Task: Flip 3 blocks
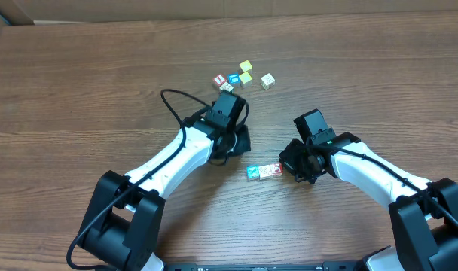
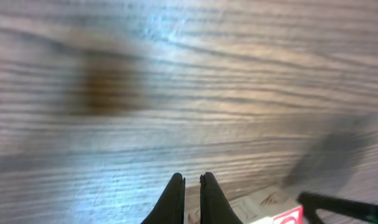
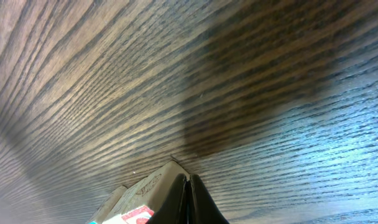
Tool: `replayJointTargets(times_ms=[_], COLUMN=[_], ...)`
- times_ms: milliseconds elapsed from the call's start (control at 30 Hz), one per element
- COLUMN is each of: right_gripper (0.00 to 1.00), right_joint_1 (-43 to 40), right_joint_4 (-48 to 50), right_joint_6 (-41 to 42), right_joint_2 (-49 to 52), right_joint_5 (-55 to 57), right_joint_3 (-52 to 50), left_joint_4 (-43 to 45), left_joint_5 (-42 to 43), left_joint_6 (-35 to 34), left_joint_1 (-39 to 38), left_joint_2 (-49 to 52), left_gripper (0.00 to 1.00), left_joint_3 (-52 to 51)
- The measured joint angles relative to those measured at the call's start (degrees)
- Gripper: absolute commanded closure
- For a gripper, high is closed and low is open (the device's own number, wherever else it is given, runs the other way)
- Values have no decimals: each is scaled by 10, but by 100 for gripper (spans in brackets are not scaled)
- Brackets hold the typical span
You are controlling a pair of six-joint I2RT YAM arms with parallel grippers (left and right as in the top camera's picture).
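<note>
Well, nearest to me lie the three small wooden alphabet cubes (image 1: 264, 172). They sit in a short row, side by side and touching, with the teal-faced cube (image 1: 253, 172) at the row's left end and the two pale cubes with red marks (image 1: 271, 171) next to it.

Just right of that row is my right claw (image 1: 289, 164). Its fingers are pressed together and pinch nothing. From its wrist view the closed tips point down at the brown wood-grain table (image 1: 78, 75), with the pale cubes right at their foot.

A little farther out, to the upper left of the row, is my left claw (image 1: 241, 143). It is likewise drawn together and empty, and it hangs low over bare wood with the row at the edge of its view.

Farthest off, well apart from all this, is a loose cluster of little cubes (image 1: 240, 77), two of them yellow on top. I take those to be none of my business.

As I judge it, I am at the approach — both claws have closed in on the row, but neither has a cube in hand. I cannot tell from here whether any of the three has been turned already.

The next move calls for picking one end cube. I would either spread a claw to pinch it across its sides, or set a closed tip low against one face and roll it over, without knocking its neighbours out of line.
</note>
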Motion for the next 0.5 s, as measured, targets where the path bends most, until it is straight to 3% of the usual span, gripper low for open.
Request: replayJointTargets(times_ms=[500], right_gripper=[96], right_joint_1=[0], right_joint_4=[0], right_joint_6=[0], right_joint_2=[0], right_joint_5=[2], right_joint_3=[0], left_joint_4=[9], left_joint_5=[-2], left_joint_6=[9], left_joint_1=[-43], left_joint_2=[56], left_gripper=[96], left_joint_3=[0])
